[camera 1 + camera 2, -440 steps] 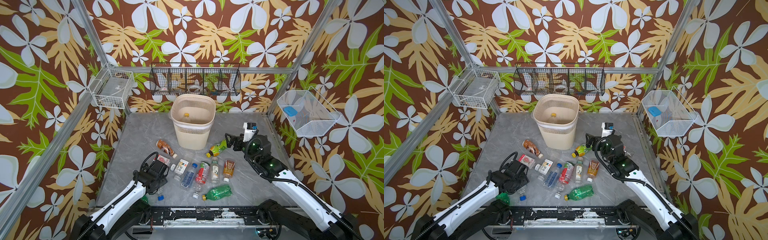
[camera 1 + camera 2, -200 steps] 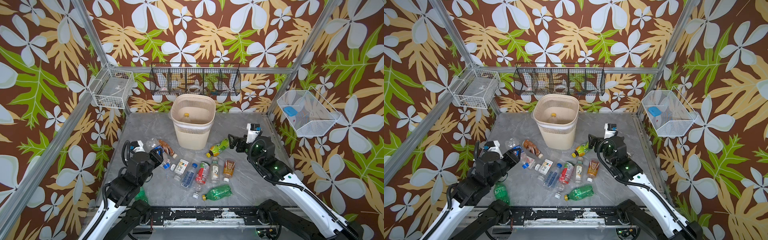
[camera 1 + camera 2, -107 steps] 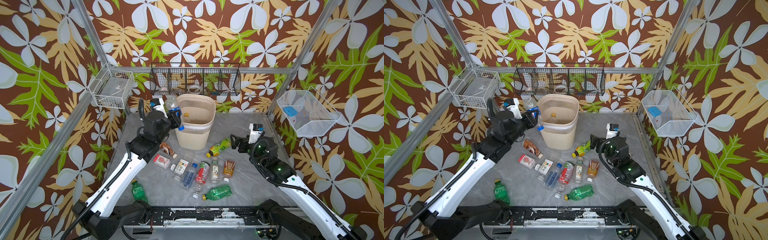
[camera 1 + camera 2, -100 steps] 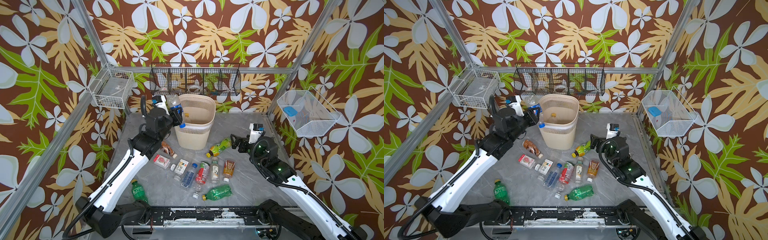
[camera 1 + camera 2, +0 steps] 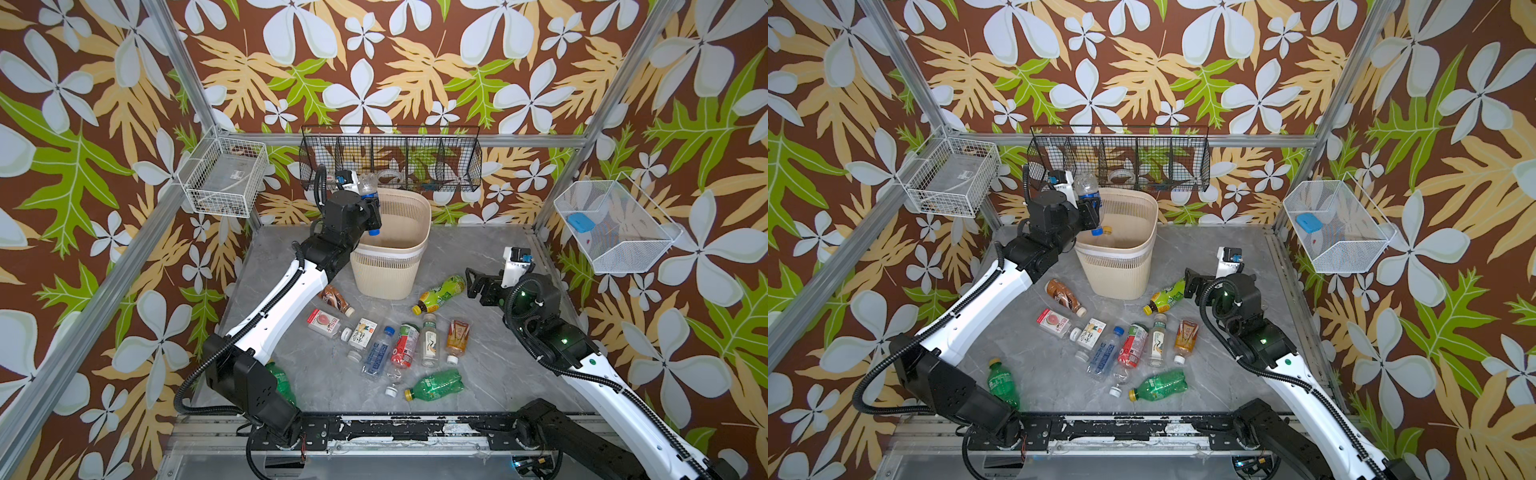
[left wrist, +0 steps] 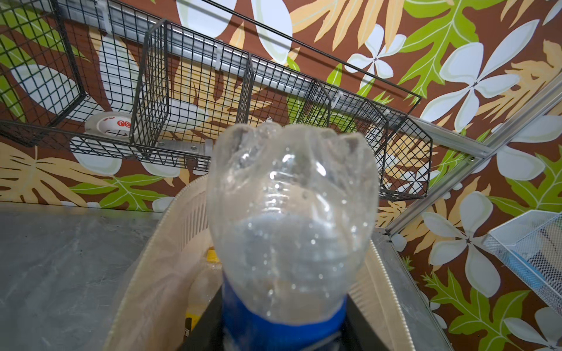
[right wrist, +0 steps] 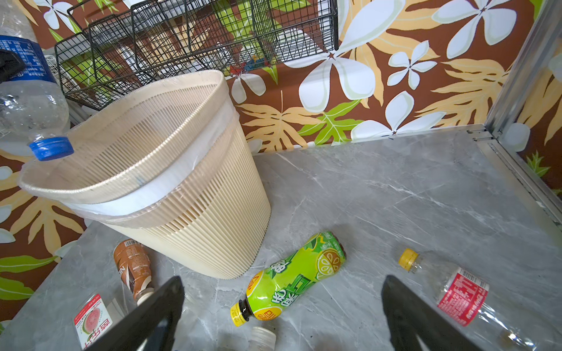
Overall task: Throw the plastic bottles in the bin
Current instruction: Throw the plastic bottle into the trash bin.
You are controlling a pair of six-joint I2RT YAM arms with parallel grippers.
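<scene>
The left hand point(image 5: 371, 209) is clamped on a clear plastic bottle with a blue label and blue cap point(image 5: 367, 192). It holds the bottle cap-down at the near-left rim of the beige lattice-sided plastic bin point(image 5: 388, 272). In both top views the cap hangs just inside the rim, while the bottle's body leans back above the edge.

The step in hand looks like the release. It would go best if the bottle were carried a little further over the opening before the jaws part, so that it drops clear of the rim and cannot tip outward. The bin looks light, so a knock on its rim could shift it.

Further right, the other loose plastic bottles point(image 5: 401, 345) lie on the grey marbled worktop point(image 5: 478, 365) in front of the bin. The right hand point(image 5: 468, 284) is empty with its jaws wide apart, well above the worktop, some way from a green-and-yellow labelled bottle point(image 5: 442, 293) that lies near the bin's foot.

In the left wrist view the held bottle hides the gripping fingers. Most of the bin's floor is out of sight, though a yellow-capped bottle point(image 5: 1108, 229) shows inside. A green bottle point(image 5: 278, 376) is half hidden behind the left arm's base. A clear red-labelled bottle point(image 7: 450, 291) is cut off at the edge of the right wrist view, and I cannot find it in the top views.
</scene>
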